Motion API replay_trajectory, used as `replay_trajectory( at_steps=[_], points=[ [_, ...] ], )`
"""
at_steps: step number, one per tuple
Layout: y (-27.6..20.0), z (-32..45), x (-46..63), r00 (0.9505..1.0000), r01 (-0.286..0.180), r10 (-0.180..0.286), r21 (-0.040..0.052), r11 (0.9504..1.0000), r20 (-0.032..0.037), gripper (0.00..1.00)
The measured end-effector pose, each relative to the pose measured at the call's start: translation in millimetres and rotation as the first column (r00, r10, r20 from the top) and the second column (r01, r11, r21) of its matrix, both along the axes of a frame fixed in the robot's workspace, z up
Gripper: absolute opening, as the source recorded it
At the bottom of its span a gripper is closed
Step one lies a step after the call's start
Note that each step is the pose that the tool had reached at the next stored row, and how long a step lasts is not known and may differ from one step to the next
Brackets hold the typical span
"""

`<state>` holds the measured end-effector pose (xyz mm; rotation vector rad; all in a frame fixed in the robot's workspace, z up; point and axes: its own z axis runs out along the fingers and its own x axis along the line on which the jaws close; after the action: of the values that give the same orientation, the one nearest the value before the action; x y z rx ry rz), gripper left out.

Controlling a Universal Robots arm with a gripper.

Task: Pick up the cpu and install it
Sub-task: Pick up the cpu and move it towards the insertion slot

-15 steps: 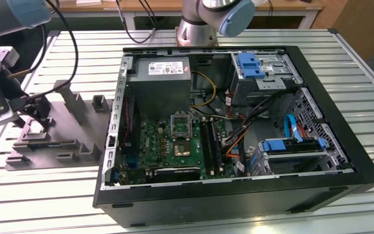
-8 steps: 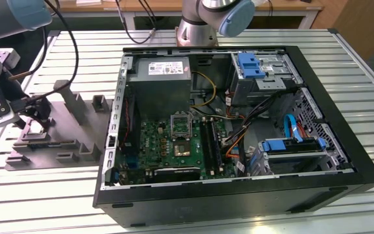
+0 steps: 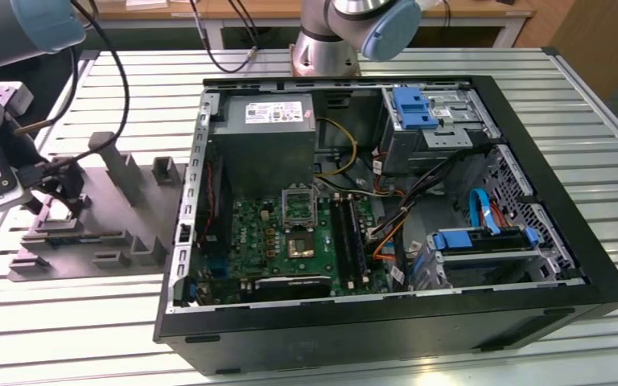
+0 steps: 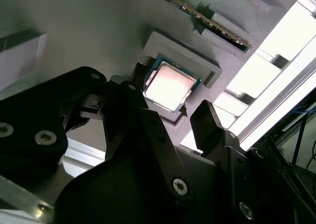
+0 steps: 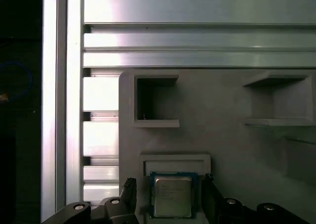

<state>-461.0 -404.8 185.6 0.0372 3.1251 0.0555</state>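
The cpu [image 5: 171, 197], a small square chip with a pale metal top, lies flat in a raised nest on the grey tray [image 5: 222, 135]. In the second wrist view the cpu [image 4: 169, 88] shows between two black fingers. My gripper [image 5: 168, 193] hangs just above it, open, one finger on each side and a gap between each finger and the chip. In the exterior view my gripper [image 3: 62, 197] is low over the tray [image 3: 105, 249] at that view's left. The motherboard socket [image 3: 299, 241] lies inside the open computer case [image 3: 395, 314].
Upright blocks [image 3: 126, 173] rise from the tray close to the gripper. The grey power-supply box [image 3: 266, 137], drive cages [image 3: 427, 121] and loose cables [image 3: 427, 193] crowd the case around the motherboard. A slatted aluminium table [image 3: 73, 330] carries everything. A second robot base [image 3: 325, 48] stands behind the case.
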Motion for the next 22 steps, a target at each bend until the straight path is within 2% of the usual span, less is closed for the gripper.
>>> replay_trajectory(
  at_steps=[22],
  points=[
    [-0.4,-7.4,-1.3,1.0,0.0,0.0,-0.0003,1.0,-0.0002,0.63]
  ],
)
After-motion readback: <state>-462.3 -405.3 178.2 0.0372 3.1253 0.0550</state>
